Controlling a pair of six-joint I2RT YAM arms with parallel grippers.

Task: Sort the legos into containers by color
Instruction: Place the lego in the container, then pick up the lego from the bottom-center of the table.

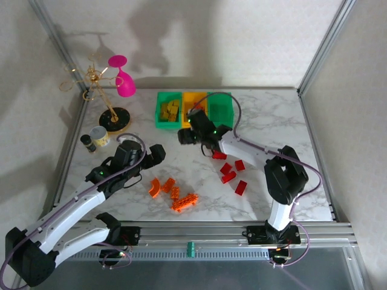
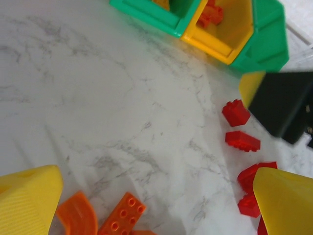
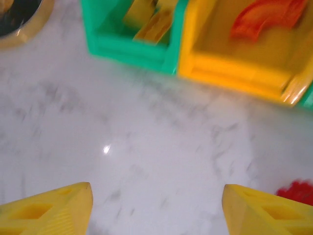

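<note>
Three containers stand at the back: a green one (image 1: 168, 111) with yellow legos, a yellow-orange one (image 1: 193, 101) holding a curved orange piece (image 3: 266, 18), and another green one (image 1: 221, 107). Orange legos (image 1: 174, 194) lie at the front centre and red legos (image 1: 233, 172) to their right. My right gripper (image 1: 186, 134) hovers just in front of the containers, open, with bare marble between its yellow fingers (image 3: 49, 210). My left gripper (image 1: 156, 154) is open above the table, with orange legos (image 2: 122, 215) near its left finger and red legos (image 2: 243, 141) near its right.
At the back left stand a gold rack (image 1: 112, 115) with a pink glass (image 1: 124, 78), a cup (image 1: 100, 136) and a small dark bottle (image 1: 89, 143). Metal frame posts run along both sides. The right gripper's black body (image 2: 283, 103) shows in the left wrist view.
</note>
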